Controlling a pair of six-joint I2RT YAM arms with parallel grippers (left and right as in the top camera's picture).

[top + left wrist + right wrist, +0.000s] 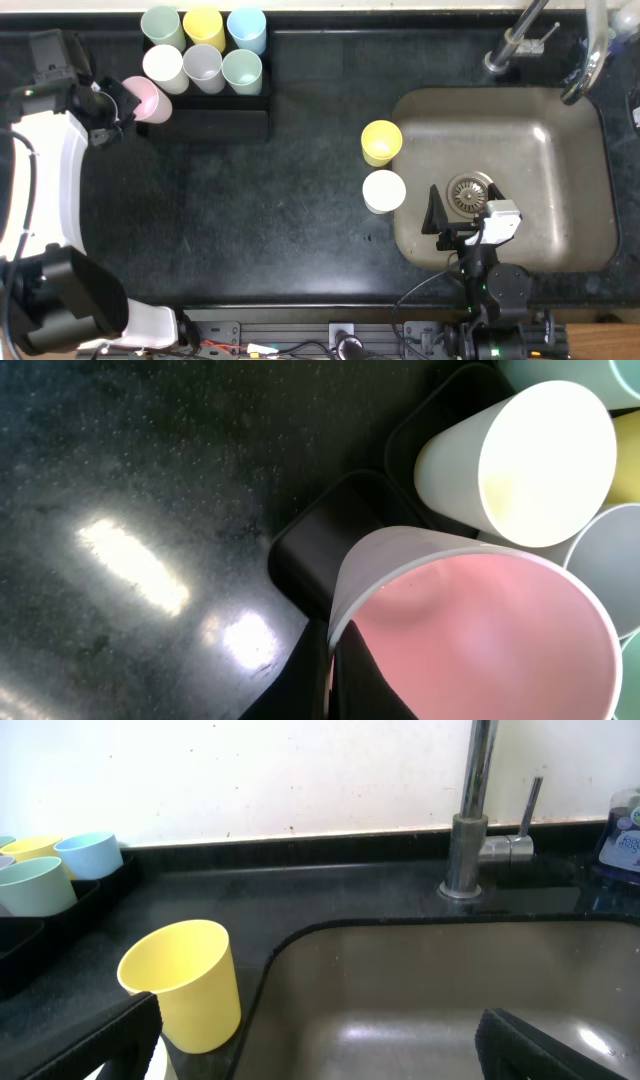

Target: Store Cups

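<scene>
From above, the left jaws hold a tilted pink cup [146, 97] at the left end of the black rack [235, 118], which carries six cups. A yellow cup [381, 141] and a white cup [384, 190] stand on the surface [250, 220] just beside the sink [560, 200], over which the right jaws hang.

In the left wrist view, the jaws are clamped on the pink cup's rim, close above the rack.

In the right wrist view, the jaws are spread wide and empty, with the yellow cup near.

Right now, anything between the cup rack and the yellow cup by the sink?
Nothing. Top view: bare countertop between rack and yellow cup; white cup sits off that line.
</scene>
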